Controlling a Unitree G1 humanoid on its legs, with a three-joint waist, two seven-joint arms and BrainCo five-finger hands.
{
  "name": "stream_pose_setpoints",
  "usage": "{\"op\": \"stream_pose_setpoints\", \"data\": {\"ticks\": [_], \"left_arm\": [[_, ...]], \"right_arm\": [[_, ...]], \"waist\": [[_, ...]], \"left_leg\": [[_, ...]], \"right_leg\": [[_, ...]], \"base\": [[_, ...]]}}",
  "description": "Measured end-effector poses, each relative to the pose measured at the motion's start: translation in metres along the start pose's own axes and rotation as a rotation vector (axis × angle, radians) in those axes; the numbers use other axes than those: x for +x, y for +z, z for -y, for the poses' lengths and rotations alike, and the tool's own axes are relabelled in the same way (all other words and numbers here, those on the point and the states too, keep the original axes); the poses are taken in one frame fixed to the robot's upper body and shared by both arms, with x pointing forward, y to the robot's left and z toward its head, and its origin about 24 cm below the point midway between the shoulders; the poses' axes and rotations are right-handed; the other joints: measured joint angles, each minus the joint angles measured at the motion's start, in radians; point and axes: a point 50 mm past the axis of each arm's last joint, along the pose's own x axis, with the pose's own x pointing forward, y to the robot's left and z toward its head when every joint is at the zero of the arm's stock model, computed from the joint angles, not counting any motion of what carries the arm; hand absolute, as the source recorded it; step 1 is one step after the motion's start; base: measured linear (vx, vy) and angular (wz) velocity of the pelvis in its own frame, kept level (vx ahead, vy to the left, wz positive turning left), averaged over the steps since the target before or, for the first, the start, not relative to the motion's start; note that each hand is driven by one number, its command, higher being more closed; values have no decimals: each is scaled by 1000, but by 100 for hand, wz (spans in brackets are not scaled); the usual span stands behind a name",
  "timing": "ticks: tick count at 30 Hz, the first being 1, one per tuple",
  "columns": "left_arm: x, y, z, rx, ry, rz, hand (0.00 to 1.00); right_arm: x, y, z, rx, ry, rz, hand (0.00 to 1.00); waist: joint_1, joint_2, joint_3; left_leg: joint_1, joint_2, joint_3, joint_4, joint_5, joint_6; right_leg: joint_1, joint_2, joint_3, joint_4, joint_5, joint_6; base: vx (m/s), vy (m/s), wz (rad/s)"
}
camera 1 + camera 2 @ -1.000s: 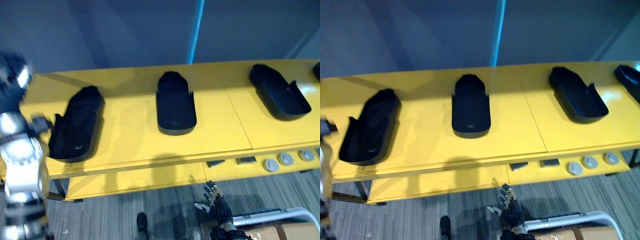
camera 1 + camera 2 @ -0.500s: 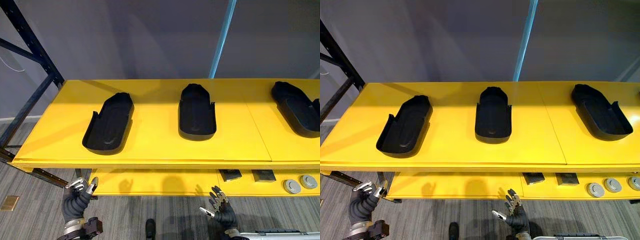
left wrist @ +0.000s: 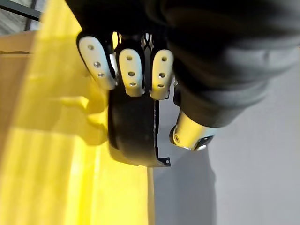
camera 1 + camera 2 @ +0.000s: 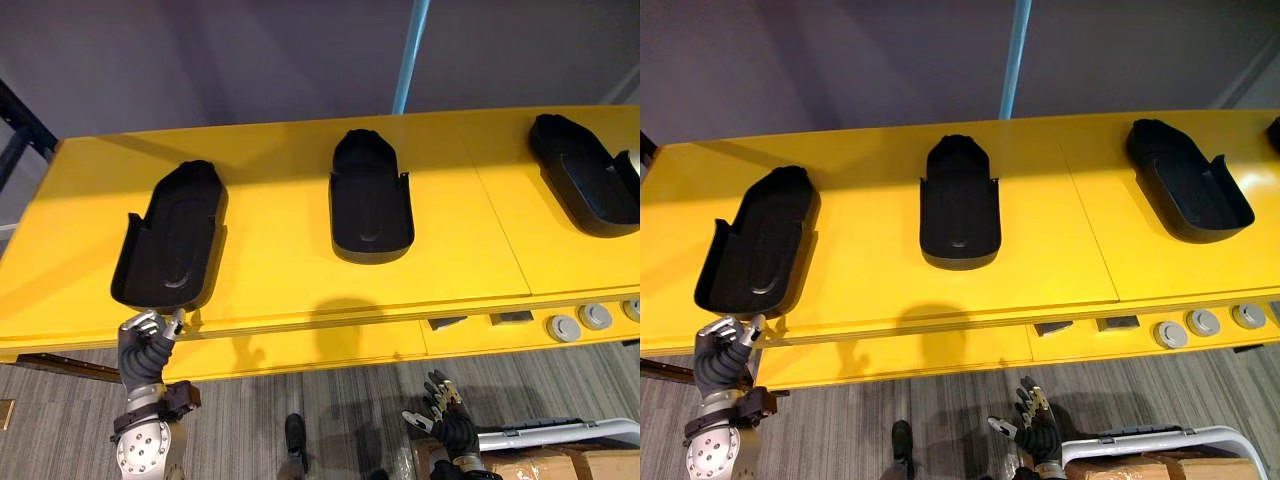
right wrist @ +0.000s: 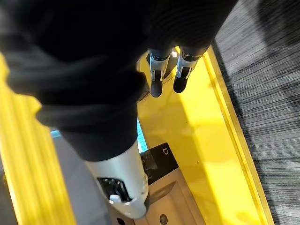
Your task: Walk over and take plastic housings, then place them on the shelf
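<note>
left eye view — left housing [image 4: 170,240], middle housing [image 4: 371,197], right housing [image 4: 585,185] apart along the yellow shelf [image 4: 270,260]; left hand [image 4: 145,350] just below the left one, fingers curled, holding nothing.
right eye view — grey discs [image 4: 1202,322] on the lower tier [image 4: 940,355]; right hand [image 4: 1038,432] low, fingers spread.

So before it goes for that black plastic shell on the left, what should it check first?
1. Target within reach: ok. The left housing lies near the front edge of the yellow shelf, just past the left hand.
2. Left hand free: ok. It holds nothing.
3. Hand on the housing: not ok. The hand is at the shelf's edge, short of the housing's near end.
4. Room around the target: ok. The middle housing lies well apart from it.
5. Right hand ready to help: not ok. The right hand hangs open, low below the shelf.
</note>
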Motion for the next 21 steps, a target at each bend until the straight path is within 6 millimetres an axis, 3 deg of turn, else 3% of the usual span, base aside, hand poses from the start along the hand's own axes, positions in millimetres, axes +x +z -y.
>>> {"op": "stream_pose_setpoints", "data": {"ticks": [13,21], "left_arm": [[19,6,1,-52,26,48,100],[56,9,-5,-47,84,80,100]], "right_arm": [[1,-1,-5,2,20,-3,0],[2,-6,-6,-6,36,-30,0]], "waist": [[-1,-1,24],[-3,-6,26]], "left_leg": [[-11,7,4,-1,-4,-4],[-15,11,26,-1,-7,-8]], "right_leg": [[-21,6,10,0,2,-4],[-33,5,33,2,2,-4]], "base": [[10,-12,-2],[27,-20,-8]]}}
